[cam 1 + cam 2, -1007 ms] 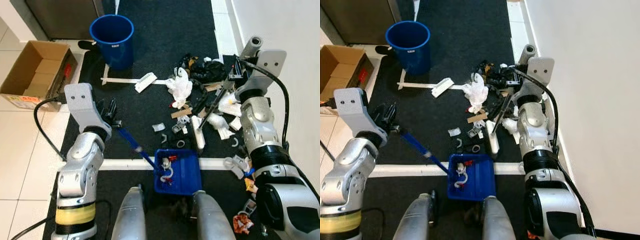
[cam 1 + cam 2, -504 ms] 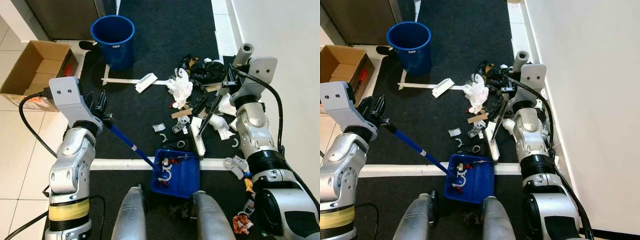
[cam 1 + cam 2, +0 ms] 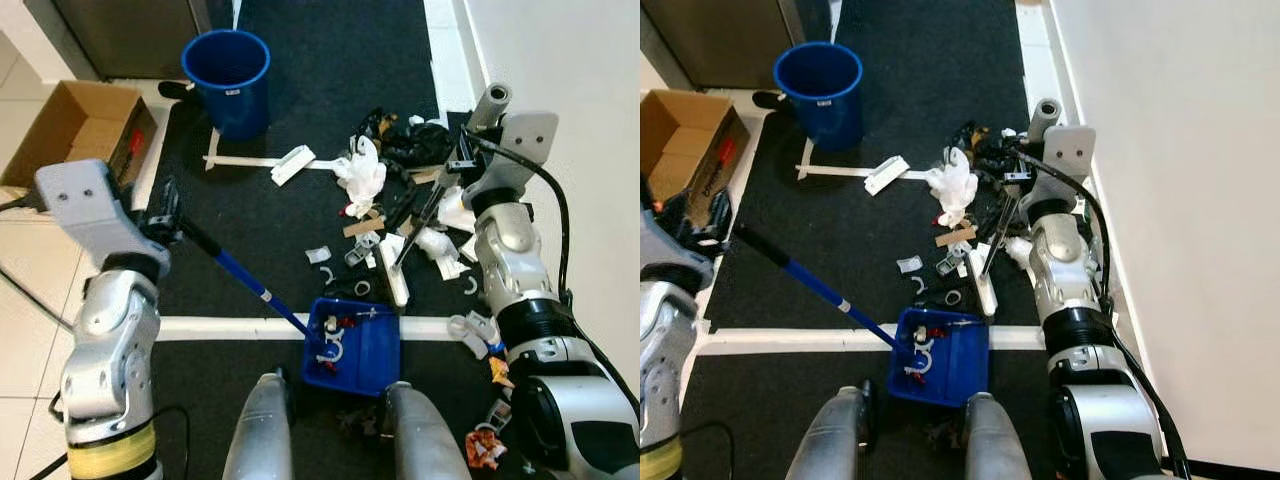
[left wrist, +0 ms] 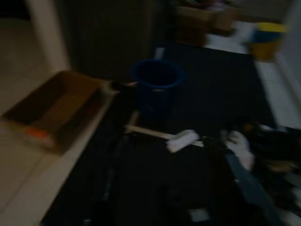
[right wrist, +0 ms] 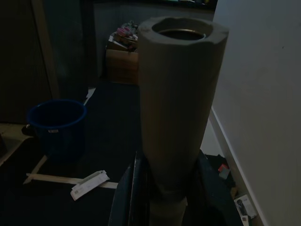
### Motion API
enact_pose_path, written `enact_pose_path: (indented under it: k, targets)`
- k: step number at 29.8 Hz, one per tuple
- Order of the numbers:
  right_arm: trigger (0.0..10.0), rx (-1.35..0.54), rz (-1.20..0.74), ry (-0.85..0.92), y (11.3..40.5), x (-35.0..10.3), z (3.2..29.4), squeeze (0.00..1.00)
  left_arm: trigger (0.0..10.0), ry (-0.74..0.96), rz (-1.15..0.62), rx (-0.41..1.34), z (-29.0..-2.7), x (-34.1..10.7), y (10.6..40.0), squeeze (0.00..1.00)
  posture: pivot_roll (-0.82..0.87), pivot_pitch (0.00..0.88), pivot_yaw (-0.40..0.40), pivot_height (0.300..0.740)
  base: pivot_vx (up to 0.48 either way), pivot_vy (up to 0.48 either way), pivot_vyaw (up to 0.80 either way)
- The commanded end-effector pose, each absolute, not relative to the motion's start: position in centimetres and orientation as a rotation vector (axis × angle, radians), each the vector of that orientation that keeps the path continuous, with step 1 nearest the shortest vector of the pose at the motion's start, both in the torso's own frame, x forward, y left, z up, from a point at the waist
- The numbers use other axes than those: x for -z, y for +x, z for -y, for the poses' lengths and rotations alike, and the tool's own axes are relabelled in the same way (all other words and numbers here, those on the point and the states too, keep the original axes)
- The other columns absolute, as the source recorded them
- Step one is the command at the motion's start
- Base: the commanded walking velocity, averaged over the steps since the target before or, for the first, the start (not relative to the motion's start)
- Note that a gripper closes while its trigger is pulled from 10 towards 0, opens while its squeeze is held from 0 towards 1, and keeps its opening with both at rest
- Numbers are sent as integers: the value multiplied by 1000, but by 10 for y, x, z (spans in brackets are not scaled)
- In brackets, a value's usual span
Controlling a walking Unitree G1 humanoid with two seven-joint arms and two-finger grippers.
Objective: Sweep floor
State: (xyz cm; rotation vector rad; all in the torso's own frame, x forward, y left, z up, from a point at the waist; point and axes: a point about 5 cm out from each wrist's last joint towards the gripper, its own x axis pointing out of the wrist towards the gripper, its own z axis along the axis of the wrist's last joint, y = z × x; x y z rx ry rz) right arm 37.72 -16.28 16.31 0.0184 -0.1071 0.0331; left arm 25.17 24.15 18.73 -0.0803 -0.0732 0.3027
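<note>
Left arm has swung outward toward the robot's left since the earlier frames, leaving the dustpan handle's upper end behind; right arm and broom have barely shifted.

Black mat [image 3: 300, 90] covers the floor, white tape line [image 3: 230, 327] across it near the robot's feet. Blue bucket [image 3: 225, 80] stands at the far end, cardboard box [image 3: 70, 140] on the tiles beside it, well apart from the mess.

Debris pile [image 3: 400, 190] (white plastic bag, black scraps, cardboard bits, small white rings) lies between bucket and right arm, with more scraps by the right leg [image 3: 485, 440].

Blue dustpan [image 3: 355, 345] sits on the tape line just in front of the feet, a few small pieces already in it. Its long blue handle [image 3: 245, 280] runs up toward the left gripper [image 3: 165, 215], which is open and off the handle's top end.

Right gripper [image 3: 465, 160] is closed round the broom stick [image 3: 425, 215]; the grey grip end sits between its fingers in the right wrist view. White broom head [image 3: 395, 270] rests on the mat just beyond the pan's far edge.

Step, as I judge it: sweep the pile into the pan. To do it well:
- hold the pan lip flat on the mat, mouth facing the pile
- pull the broom head in short strokes toward the pan
- light bag and rings will likely scatter, so go slow
</note>
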Motion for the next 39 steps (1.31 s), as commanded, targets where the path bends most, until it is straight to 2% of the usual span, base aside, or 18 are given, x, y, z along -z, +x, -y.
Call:
enact_pose_path:
  k: [1, 4, 7, 8, 13, 20, 23, 32, 39]
  targets:
    - [10000, -33, 129, 8, 377, -165, 163, 0, 10000, -117, 0, -357, -244, -172, 246, 1000, 62, 191, -36, 740, 0, 0, 0]
    - [10000, -37, 127, 12, 378, -165, 160, 0, 10000, -142, -99, -348, -246, -152, 250, 1000, 69, 192, -41, 740, 0, 0, 0]
    - [10000, -38, 127, 13, 379, -165, 160, 0, 10000, -151, -118, -350, -247, -148, 251, 1000, 69, 192, -41, 740, 0, 0, 0]
    - [10000, -40, 127, 14, 379, -166, 159, 0, 10000, -180, -143, -337, -249, -142, 255, 0, 70, 194, -44, 740, 0, 0, 0]
    - [10000, -43, 135, 18, 379, -168, 157, 0, 10000, -212, -223, -291, -258, -123, 276, 0, 56, 194, -44, 740, 0, 0, 0]
    - [10000, -27, 149, 18, 379, -170, 162, 0, 10000, -203, -285, -160, -258, -113, 287, 0, 36, 195, -37, 740, 0, 0, 0]
    - [10000, -26, 149, 19, 379, -170, 162, 0, 10000, -200, -290, -148, -259, -112, 288, 0, 35, 195, -37, 740, 0, 0, 0]
    - [10000, -35, 158, 22, 381, -174, 158, 0, 10000, -141, -310, 55, -268, -103, 311, 0, 28, 196, -47, 740, 0, 0, 0]
    - [10000, -35, 162, 19, 381, -175, 158, 0, 10000, -153, -314, 161, -262, -104, 319, 0, 14, 197, -46, 740, 0, 0, 0]
